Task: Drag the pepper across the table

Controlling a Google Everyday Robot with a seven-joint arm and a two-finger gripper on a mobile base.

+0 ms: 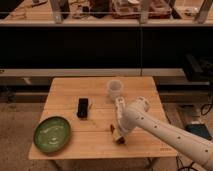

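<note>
The pepper (112, 128) is a small light tan shape on the light wood table (65, 92), near the front edge and right of centre. My gripper (119, 137) points down at the table with the pepper held between its fingers. The white arm reaches in from the lower right and hides part of the pepper.
A flat black phone (83, 107) lies left of the gripper at the table's middle. A translucent white cup stands behind the arm. A green plate (52, 133) sits at the front left corner. Dark shelving runs behind the table.
</note>
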